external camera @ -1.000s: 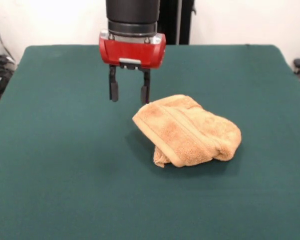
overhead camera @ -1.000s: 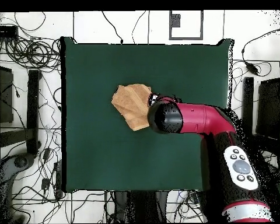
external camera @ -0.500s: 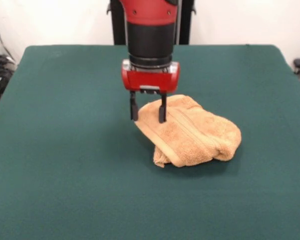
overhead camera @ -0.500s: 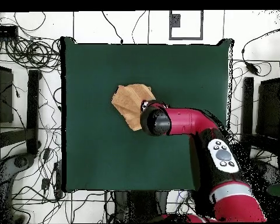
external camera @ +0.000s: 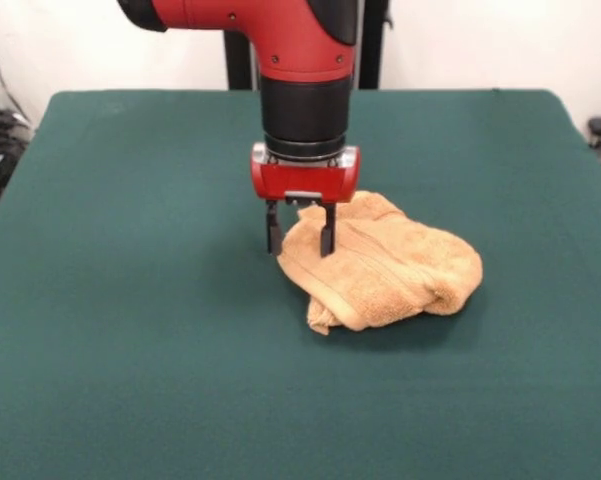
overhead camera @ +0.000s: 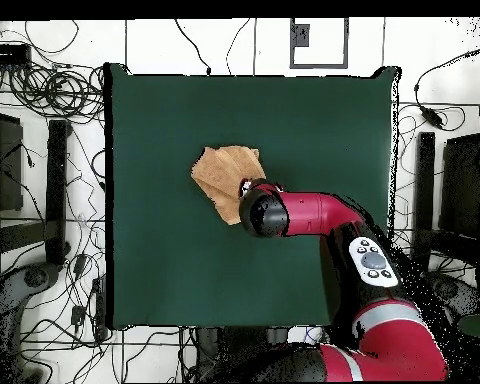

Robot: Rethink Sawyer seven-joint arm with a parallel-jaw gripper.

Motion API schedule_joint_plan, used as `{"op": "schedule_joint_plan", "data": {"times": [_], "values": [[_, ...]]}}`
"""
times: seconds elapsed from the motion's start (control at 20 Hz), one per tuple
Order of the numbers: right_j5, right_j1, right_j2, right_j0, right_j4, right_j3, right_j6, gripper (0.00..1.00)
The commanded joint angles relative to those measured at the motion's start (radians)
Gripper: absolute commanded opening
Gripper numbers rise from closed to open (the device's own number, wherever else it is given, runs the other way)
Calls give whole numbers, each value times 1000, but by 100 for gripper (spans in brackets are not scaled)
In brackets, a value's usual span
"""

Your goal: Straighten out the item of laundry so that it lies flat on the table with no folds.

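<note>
The tool [external camera: 300,240] stands spread apart, straddling the left corner of the bunched orange-tan towel [external camera: 390,265]. The towel lies folded on the green bench [external camera: 130,330].

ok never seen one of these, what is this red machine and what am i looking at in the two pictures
It is a robot arm, red and black, ending in a gripper with two small black fingers. One picture looks at it across the table; the other looks straight down from above, where the gripper is hidden under the arm. On the green table lies one crumpled orange-tan towel, also seen from above. The open gripper is lowered over the towel's edge, one finger on each side of a raised corner, not yet closed on it. Nothing is held.
</note>
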Motion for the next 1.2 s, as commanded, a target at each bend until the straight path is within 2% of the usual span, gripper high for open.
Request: {"op": "schedule_joint_plan", "data": {"times": [0.05,0.5,1.2], "values": [[-19,30,23,18,-43,19,37,100],[-9,6,51,-18,-50,44,7,100],[-7,-6,46,-22,-58,49,4,100]]}}
